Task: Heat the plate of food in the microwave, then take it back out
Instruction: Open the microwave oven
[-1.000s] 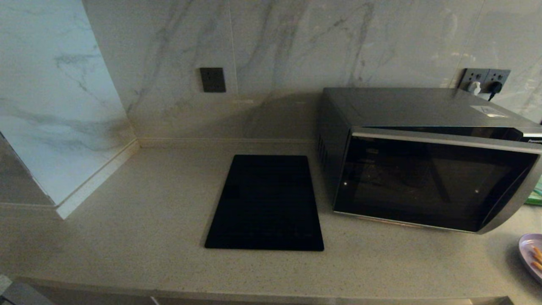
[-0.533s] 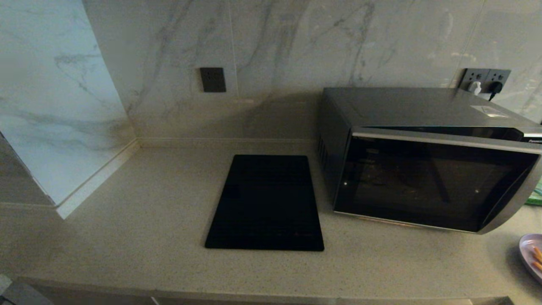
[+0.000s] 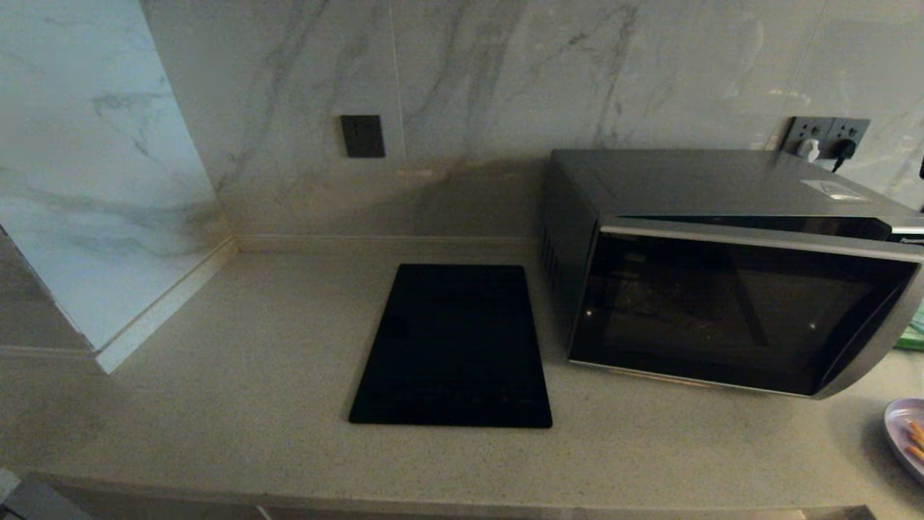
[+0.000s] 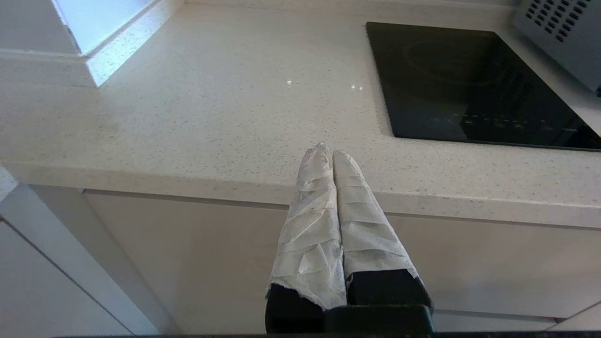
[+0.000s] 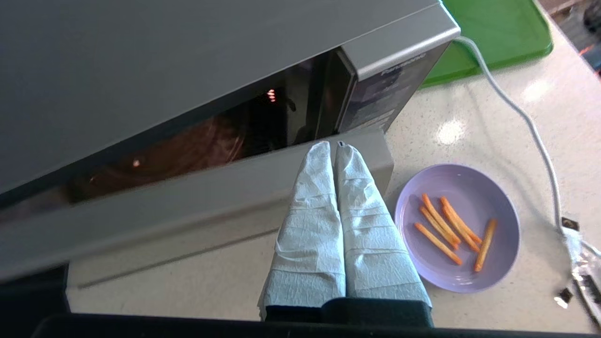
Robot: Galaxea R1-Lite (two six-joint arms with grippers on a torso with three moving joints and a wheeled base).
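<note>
The microwave (image 3: 707,188) stands at the right of the counter, and its black glass door (image 3: 729,318) hangs slightly ajar, swung out at its right side. In the right wrist view my right gripper (image 5: 332,146) is shut and holds nothing. Its wrapped tips sit at the top edge of the door (image 5: 188,197), near the door's right corner. The plate of food (image 5: 458,227), lilac with several orange sticks, rests on the counter just right of the microwave and shows at the head view's right edge (image 3: 908,437). My left gripper (image 4: 327,152) is shut and empty, hovering at the counter's front edge.
A flat black cooktop (image 3: 455,347) lies left of the microwave. A green board (image 5: 493,33) lies behind the plate, and a white cable (image 5: 526,122) runs past it. Wall sockets (image 3: 826,137) sit above the microwave. A marble side wall (image 3: 94,180) bounds the counter's left.
</note>
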